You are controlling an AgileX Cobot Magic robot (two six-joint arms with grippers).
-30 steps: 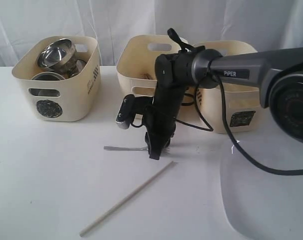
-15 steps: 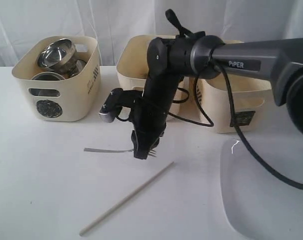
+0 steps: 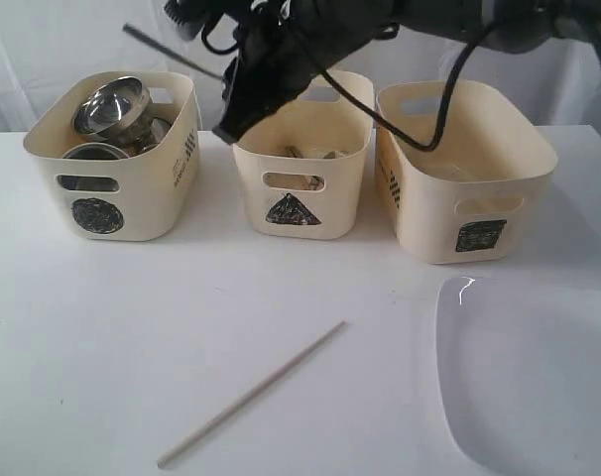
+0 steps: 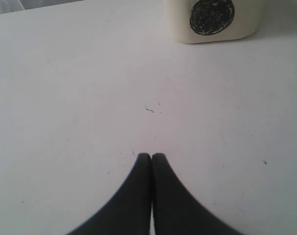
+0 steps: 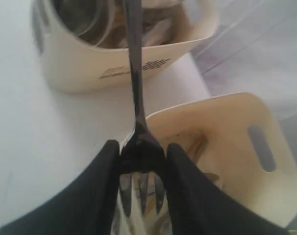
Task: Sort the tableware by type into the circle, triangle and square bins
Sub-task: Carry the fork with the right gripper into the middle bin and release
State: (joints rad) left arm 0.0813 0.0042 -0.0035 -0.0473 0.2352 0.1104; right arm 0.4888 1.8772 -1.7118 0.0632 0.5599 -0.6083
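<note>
Fork (image 5: 134, 73): 1, steel, held in the air by the right claw (image 5: 140, 154). The claw's 2 fingers are parted only by the width of the fork's neck and press on it from both sides, just above the tines. In the right wrist view the tines hang over the inside of the triangle bin (image 5: 227, 127), while the handle points toward the circle bin (image 5: 89, 68). In the exterior view the fork (image 3: 172, 52) shows as a thin dark bar sticking out up and to the left of the right claw (image 3: 231, 119), above the gap between those 2 bins.

The left claw (image 4: 151, 159) is closed, its 2 fingers pressed together with nothing between them. It sits over bare counter (image 4: 89, 98), with the circle bin (image 4: 212, 19) ahead of it. Whether its tips touch the counter cannot be told.

3 cream bins stand in a row at the back of the counter (image 3: 102, 327):
- The circle bin (image 3: 132, 198) is on the left and holds stacked steel bowls (image 3: 112, 104), too nested to count.
- The triangle bin (image 3: 340, 198) is in the middle with some cutlery (image 3: 296, 152) inside.
- The square bin (image 3: 429, 218) is on the right.

1 wooden chopstick (image 3: 251, 395) lies at a slant on the counter in front, well apart from the bins. 1 white plate (image 3: 529, 377) lies at the front right, cut off by the edge of the view.
</note>
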